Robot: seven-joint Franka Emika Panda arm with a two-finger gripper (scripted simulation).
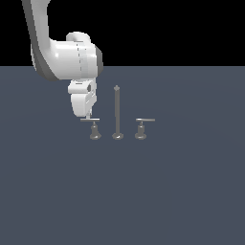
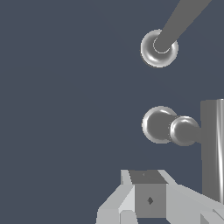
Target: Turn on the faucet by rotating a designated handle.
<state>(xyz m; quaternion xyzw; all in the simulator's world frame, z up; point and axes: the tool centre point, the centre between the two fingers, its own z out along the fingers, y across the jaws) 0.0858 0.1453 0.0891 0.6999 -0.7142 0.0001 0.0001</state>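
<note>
Hanging from the white arm (image 1: 67, 57), the tool (image 1: 88, 116) points straight down, its tips near the middle of the thin lever bar of the designated handle (image 1: 94, 128). Whether the tips touch that bar, and whether they are apart or together, cannot be told: the exterior view shows them as one slim white shape, and the wrist view catches only part of the tool's pale grey body (image 2: 148, 199).

Just below and beside the tool, that handle stands on its flared base on the surface (image 1: 182, 191). The wrist view looks down on it, showing the round base and post top (image 2: 168, 126) with the flat bar running alongside; the exterior view shows the same handle side-on instead.

Farther from the tool rises the tall thin spout rod (image 1: 117, 112) of the faucet; the wrist view shows its round foot (image 2: 159, 48).

Farthest out, beyond the spout, sits the second handle (image 1: 141, 128), seen only in the exterior view.
</note>
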